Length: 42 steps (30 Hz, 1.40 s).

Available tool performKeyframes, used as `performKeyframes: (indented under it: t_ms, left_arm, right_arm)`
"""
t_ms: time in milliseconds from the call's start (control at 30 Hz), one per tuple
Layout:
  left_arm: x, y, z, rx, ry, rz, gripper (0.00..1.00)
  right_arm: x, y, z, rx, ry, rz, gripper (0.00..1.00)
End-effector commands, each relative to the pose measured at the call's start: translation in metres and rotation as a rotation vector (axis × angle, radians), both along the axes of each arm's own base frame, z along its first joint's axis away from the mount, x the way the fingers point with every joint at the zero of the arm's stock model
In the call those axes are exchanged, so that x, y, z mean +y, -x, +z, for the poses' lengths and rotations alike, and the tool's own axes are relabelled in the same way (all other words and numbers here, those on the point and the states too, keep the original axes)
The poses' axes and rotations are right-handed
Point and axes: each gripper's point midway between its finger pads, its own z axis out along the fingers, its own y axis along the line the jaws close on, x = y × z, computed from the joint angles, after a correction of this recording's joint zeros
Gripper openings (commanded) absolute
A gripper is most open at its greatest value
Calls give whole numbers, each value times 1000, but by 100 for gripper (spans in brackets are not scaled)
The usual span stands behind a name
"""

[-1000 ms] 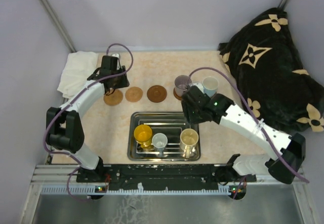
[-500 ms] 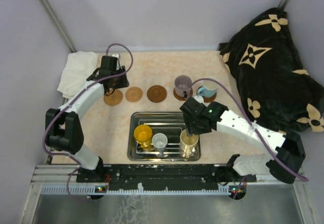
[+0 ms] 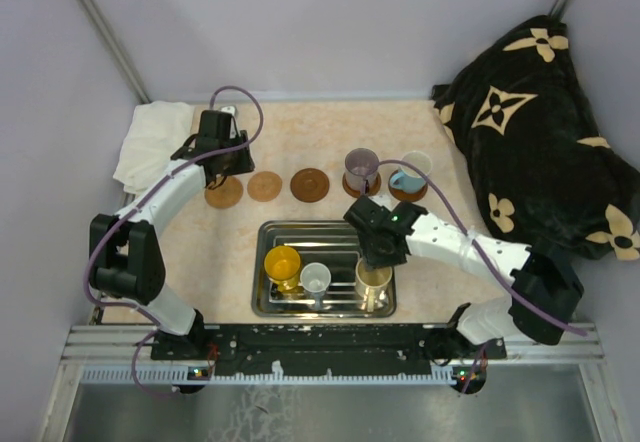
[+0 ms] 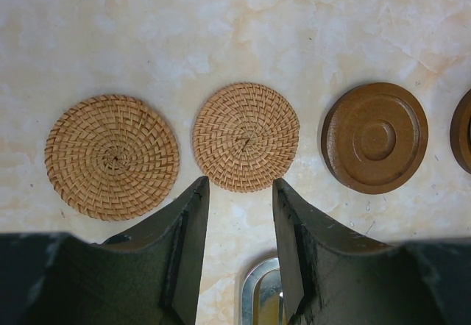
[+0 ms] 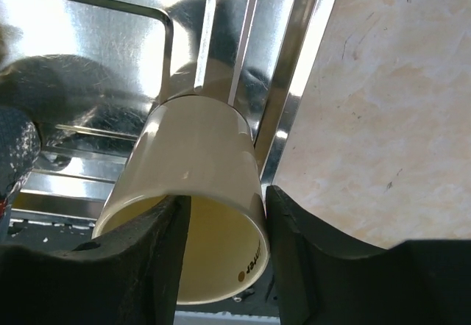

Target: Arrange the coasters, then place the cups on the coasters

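My right tool [image 5: 224, 215] just left the blue cup [image 3: 408, 176] on its coaster [image 3: 409, 195] and now straddles the cream cup's [image 5: 195, 156] rim in the tray [image 3: 300, 229], jaws partly open, not pinching yet, so two down, three to go.

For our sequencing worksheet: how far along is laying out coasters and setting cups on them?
Done: five coasters lie in a row; the purplish-grey cup and light blue cup sit on two. In hand: the open right gripper straddles the wall of the cream cup in the steel tray. Left: that cup, the yellow cup and grey-white cup, for three bare coasters by the open left gripper.
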Motion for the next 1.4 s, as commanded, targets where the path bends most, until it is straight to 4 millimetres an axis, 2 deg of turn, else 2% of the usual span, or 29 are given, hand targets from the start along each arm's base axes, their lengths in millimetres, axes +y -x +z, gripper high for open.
performKeyframes:
  t_ms: [0, 167, 333, 367, 533, 733, 833, 967, 1067, 1167, 1267, 1333, 1367]
  left_arm:
    - [1, 4, 9, -17, -11, -9, 47]
    - [3, 4, 10, -22, -18, -5, 47]
    - [3, 3, 11, -27, -18, -6, 47]
    - [3, 3, 11, -28, -18, -6, 47]
    - [4, 3, 11, -30, -24, -4, 47]
    - [7, 2, 11, -35, -35, 5, 47]
    - [9, 1, 11, -38, -42, 15, 47]
    - [11, -1, 13, -48, -48, 26, 47]
    - [13, -2, 17, -59, -54, 38, 47]
    - [16, -3, 20, -71, -59, 55, 47]
    - [17, -4, 22, -78, -57, 67, 47]
    - [18, -5, 23, -82, -53, 75, 47]
    - [18, -6, 24, -87, -50, 78, 47]
  right_arm:
    - [5, 0, -10, 12, -8, 9, 44]
    - [2, 3, -18, 27, 11, 2, 32]
    - [-1, 1, -18, 19, 28, -6, 3]
    - [-1, -1, -17, 11, 36, -8, 0]
    - [-5, -16, 0, -61, 71, -27, 0]
    - [7, -53, 45, -220, 71, -8, 0]
    - [20, -74, 68, -299, 57, 38, 0]
    - [40, -100, 86, -339, 2, 115, 0]
    - [51, -128, 104, -383, -94, 150, 0]
    - [60, -161, 131, -467, -173, 197, 0]
    - [75, -193, 154, -559, -164, 297, 0]
    - [88, -210, 165, -590, -164, 367, 0]
    - [98, -220, 159, -579, -162, 407, 0]
